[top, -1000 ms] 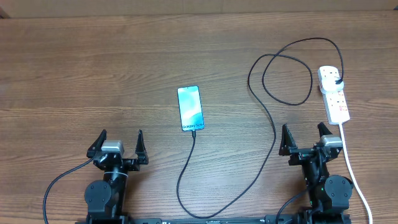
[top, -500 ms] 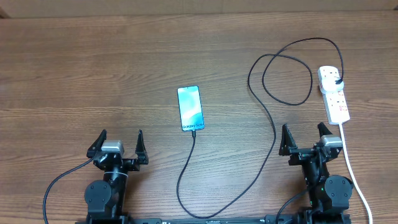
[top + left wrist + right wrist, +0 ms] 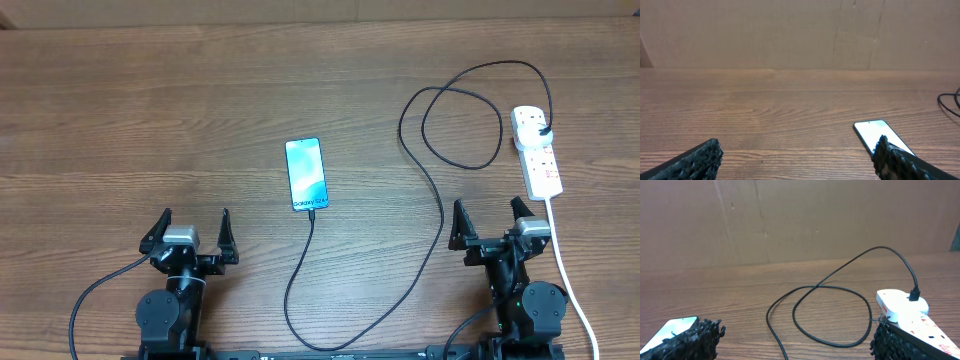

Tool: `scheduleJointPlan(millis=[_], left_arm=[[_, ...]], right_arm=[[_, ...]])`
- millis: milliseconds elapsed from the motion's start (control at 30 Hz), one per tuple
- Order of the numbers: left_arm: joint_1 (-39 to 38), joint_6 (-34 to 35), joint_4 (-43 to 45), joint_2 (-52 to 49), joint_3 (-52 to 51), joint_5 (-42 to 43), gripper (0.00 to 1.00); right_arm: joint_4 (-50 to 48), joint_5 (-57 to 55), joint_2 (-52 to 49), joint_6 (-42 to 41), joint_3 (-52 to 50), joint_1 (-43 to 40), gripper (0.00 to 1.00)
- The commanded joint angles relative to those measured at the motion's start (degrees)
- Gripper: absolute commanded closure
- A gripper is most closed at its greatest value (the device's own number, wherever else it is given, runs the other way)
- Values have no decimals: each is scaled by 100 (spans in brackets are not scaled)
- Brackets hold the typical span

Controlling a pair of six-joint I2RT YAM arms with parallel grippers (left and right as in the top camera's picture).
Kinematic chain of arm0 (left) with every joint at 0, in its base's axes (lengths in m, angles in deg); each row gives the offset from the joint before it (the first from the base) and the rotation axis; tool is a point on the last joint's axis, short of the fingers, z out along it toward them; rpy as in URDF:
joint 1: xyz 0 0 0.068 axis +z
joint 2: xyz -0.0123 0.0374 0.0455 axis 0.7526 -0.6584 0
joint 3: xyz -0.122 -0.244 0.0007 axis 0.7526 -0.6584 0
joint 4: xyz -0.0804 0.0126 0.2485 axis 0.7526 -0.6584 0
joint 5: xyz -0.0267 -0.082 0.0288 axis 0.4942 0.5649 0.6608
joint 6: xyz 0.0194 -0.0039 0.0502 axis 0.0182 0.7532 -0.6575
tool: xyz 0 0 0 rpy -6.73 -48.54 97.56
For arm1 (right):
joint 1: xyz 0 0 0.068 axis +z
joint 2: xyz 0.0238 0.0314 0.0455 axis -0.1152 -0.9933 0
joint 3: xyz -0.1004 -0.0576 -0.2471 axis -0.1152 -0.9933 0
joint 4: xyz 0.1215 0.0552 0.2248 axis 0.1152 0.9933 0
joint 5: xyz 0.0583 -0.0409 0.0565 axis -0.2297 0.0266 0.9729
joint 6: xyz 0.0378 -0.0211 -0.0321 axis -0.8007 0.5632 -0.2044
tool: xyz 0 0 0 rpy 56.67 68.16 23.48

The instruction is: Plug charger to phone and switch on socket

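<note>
The phone lies flat mid-table, its light-blue screen lit, with the charger connector at its near end. The black cable runs from there toward me, curves right, loops, and ends in a black plug seated in the socket, a white strip at far right. My left gripper is open near the front edge, left of the phone. My right gripper is open too, just in front of the socket. The left wrist view shows the phone by the right fingertip. In the right wrist view the cable loop lies ahead and the socket sits at right.
The socket's white cord trails along the right side of my right arm toward the front edge. A cardboard wall stands behind the table. Bare wooden tabletop spreads left and behind.
</note>
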Motion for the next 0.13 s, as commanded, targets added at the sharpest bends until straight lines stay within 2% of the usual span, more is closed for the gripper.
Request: scheduleJointPlan(millis=[0, 100], left_arm=[[35, -129, -9, 61, -22, -24, 0], [35, -129, -9, 61, -22, -24, 0]], right_arm=[[-17, -74, 61, -11, -42, 37, 0], [-17, -74, 61, -11, -42, 37, 0]])
